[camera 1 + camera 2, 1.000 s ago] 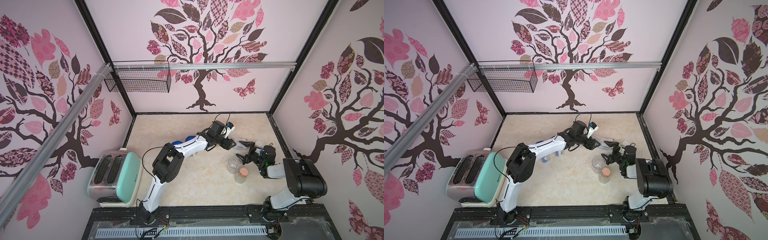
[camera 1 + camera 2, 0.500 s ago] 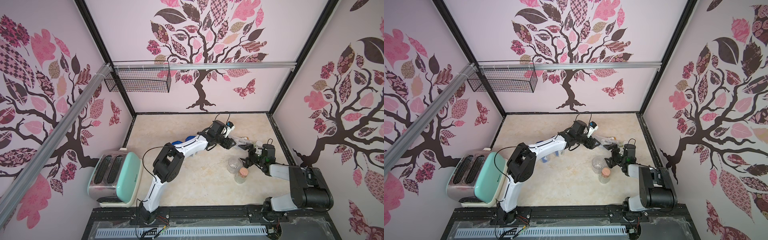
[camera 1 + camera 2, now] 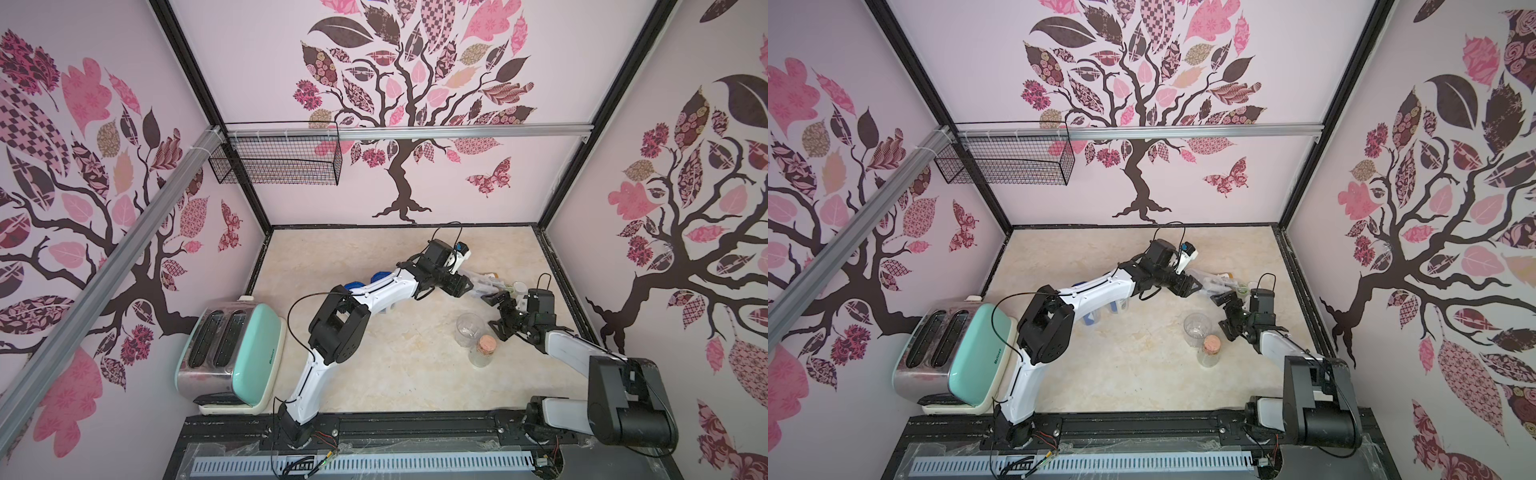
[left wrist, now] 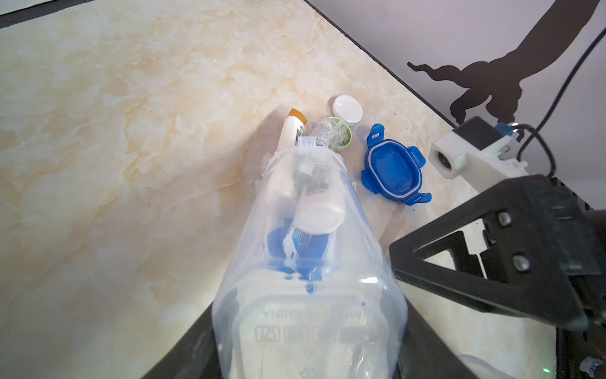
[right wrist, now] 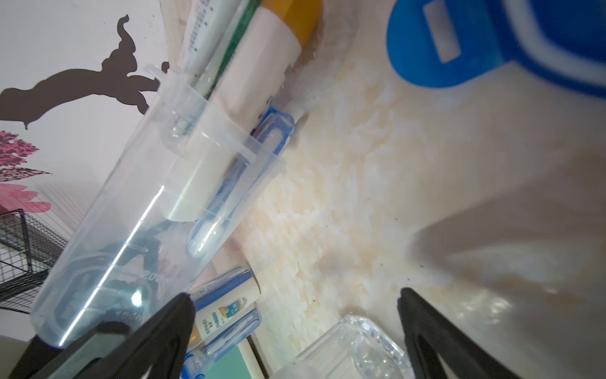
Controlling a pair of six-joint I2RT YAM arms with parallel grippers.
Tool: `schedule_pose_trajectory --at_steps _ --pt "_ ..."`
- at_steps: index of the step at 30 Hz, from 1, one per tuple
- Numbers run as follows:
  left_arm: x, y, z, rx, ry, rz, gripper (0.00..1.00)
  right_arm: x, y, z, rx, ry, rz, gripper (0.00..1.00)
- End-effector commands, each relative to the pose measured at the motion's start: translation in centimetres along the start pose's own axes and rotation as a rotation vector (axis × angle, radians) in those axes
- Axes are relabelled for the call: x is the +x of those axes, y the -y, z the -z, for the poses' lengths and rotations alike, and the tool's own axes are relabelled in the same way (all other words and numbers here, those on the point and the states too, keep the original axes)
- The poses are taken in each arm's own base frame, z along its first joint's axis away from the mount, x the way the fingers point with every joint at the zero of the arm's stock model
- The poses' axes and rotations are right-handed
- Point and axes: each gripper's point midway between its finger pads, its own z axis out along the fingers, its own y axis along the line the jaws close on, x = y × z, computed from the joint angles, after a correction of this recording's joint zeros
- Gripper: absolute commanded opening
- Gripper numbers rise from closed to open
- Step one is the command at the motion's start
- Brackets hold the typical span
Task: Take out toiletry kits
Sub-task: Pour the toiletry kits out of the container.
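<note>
Bench (image 3: pixel 374 386) first. The toaster (image 3: pixel 232 353) is well clear of the tipped clear jar (image 4: pixel 308 256), out past the left arm's base. Left tool (image 3: pixel 463 286) is clamped on that jar's base, with the jar pitched mouth-down and its rim at or nearly on the bench. Right tool (image 3: pixel 500 315) is released and empty, jaws wide, just beside the jar's mouth end. Its wrist view puts the jar off to one finger's side, not between the jaws. Two lidded jars (image 3: pixel 354 286) stand behind the jar's base end, under the left forearm. An empty jar (image 3: pixel 469 328) and a cork-stoppered bottle (image 3: pixel 482 351) are near the tipped jar, on the right tool's side. Blue clip lid (image 4: pixel 392 170) lies flat just beside the mouth. Toiletry kit is half out: white bottle with tan cap (image 5: pixel 262 59) and folding toothbrush (image 5: pixel 229 183) poke through the mouth, long axes along the jar's axis. Round white tub (image 4: pixel 347 110) is already on the bench just past the mouth. My read: the right arm is the nearer free one, and the pull should run along the jar axis, away from its base.
</note>
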Motion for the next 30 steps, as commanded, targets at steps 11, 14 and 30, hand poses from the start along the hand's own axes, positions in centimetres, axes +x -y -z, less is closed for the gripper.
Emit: schedule_pose_trajectory --at_steps 11,14,30 --pt "-3.4 2.3 5.3 0.009 0.032 -0.053 0.00 -2.2 -0.6 1.5 0.031 0.097 0.088 0.99" --pt "-3.7 2.8 6.1 0.022 0.038 -0.056 0.00 -2.3 -0.5 1.5 0.035 0.098 0.087 0.99" --pt "-3.9 3.9 7.9 0.026 0.034 -0.082 0.00 -5.5 -2.6 4.7 0.093 0.286 0.226 0.99"
